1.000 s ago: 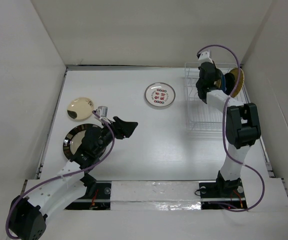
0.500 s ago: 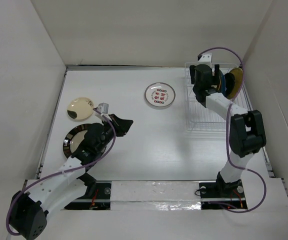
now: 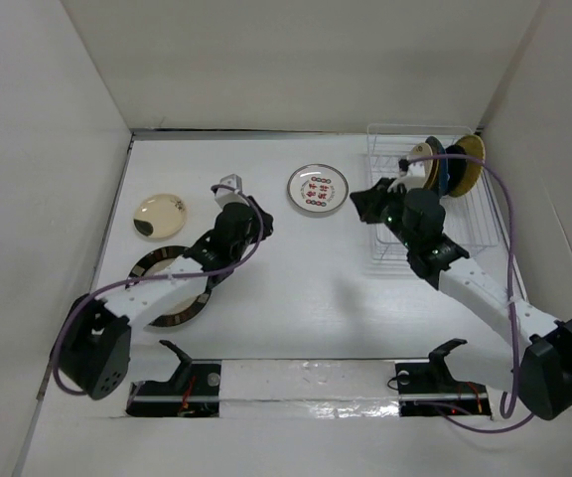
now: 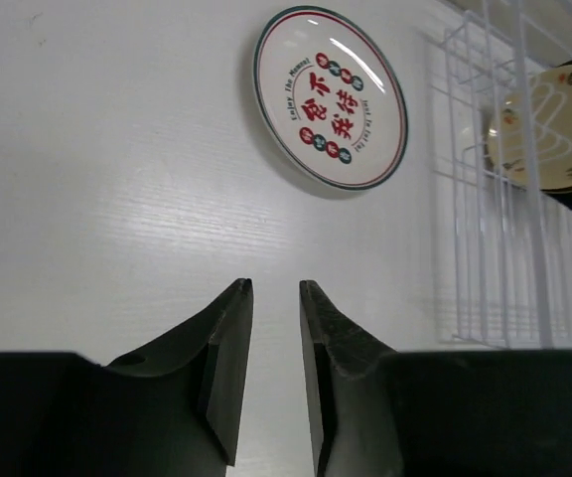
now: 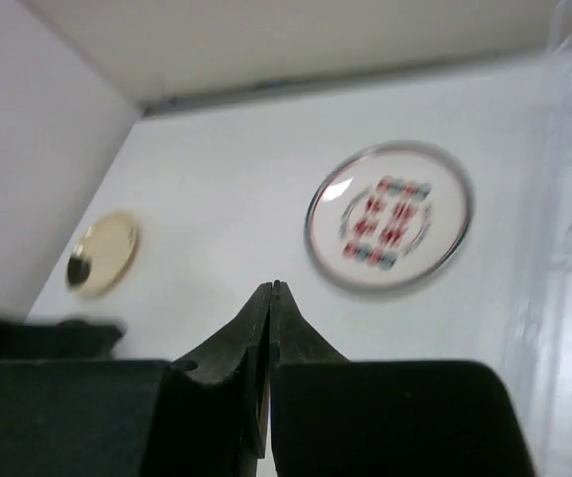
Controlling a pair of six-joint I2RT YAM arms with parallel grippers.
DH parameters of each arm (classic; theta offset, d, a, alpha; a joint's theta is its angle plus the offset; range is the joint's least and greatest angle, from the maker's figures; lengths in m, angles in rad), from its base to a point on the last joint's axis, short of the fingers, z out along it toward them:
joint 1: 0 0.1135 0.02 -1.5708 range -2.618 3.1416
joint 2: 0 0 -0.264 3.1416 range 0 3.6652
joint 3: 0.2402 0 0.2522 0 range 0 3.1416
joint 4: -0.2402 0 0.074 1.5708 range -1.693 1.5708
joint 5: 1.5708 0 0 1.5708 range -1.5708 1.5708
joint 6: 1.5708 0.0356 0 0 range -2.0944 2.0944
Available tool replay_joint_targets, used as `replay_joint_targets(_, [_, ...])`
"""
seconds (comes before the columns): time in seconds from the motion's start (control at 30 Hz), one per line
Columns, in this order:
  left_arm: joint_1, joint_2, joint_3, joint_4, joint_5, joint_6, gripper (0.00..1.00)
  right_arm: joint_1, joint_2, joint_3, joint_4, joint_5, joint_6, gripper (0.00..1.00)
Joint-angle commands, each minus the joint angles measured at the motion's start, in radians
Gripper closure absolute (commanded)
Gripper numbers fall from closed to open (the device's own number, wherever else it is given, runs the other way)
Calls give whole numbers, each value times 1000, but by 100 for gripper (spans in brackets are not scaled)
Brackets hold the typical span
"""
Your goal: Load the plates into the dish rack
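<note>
From above, a few stood plates lean on edge at the far end of the dish rack. Three more lie flat on the table: a white plate with red-green marks in the middle, a cream dish off to the left, and a dark-rimmed plate partly under the left arm. The left gripper and the right gripper flank the marked plate, neither touching it. I judge the step in hand to be fetching that plate. The next move calls for one pincer to spread, drop to the rim and nip it. From this height I cannot tell how either pincer is set.

The left wrist view settles its own: the fingers stand a narrow slit apart with nothing between them. They aim at bare table short of the marked plate. Rack wires show at the right, with a cream patterned dish standing in them.

The right wrist view is blurred, but it shows its fingers pressed together and empty. The marked plate lies ahead, the cream dish is away to the left, and the rack is only a pale smear at the right edge.
</note>
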Motion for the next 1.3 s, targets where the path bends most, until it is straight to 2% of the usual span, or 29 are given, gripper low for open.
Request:
replay_joint_targets(0.0, [-1, 141, 116, -17, -72, 16, 75, 37, -83, -118, 61, -181, 119, 95])
replay_joint_targets(0.1, [8, 244, 188, 38, -41, 19, 59, 55, -137, -216, 148, -226, 117, 87])
replay_joint_targets(0.13, [21, 326, 247, 39, -29, 19, 54, 55, -177, -242, 177, -229, 128, 84])
replay_joint_targets(0.3, [56, 578, 482, -39, -7, 48, 50, 64, -252, -340, 279, -207, 176, 52])
replay_joint_targets(0.43, [82, 810, 724, -135, 31, 65, 47, 86, -270, -395, 314, -187, 179, 50])
replay_joint_targets(0.7, [137, 1007, 866, -145, 169, 25, 48, 136, -313, -400, 314, -173, 174, 49])
replay_joint_targets(0.8, [137, 1040, 886, -134, 213, 10, 52, 136, -315, -396, 305, -169, 174, 50])
replay_joint_targets(0.87, [137, 1057, 875, -100, 255, -14, 60, 145, -313, -397, 306, -163, 174, 50])
replay_joint_targets(0.9, [137, 1057, 868, -85, 287, -25, 60, 146, -310, -399, 308, -163, 174, 50])
replay_joint_targets(1.0, [148, 1056, 817, -1, 350, -71, 70, 146, -303, -397, 309, -155, 176, 50])
replay_joint_targets(1.13, [159, 1016, 704, 143, 361, -114, 100, 155, -289, -399, 317, -147, 173, 50])
replay_joint_targets(1.27, [179, 915, 546, 294, 333, -134, 100, 164, -267, -397, 317, -120, 165, 50])
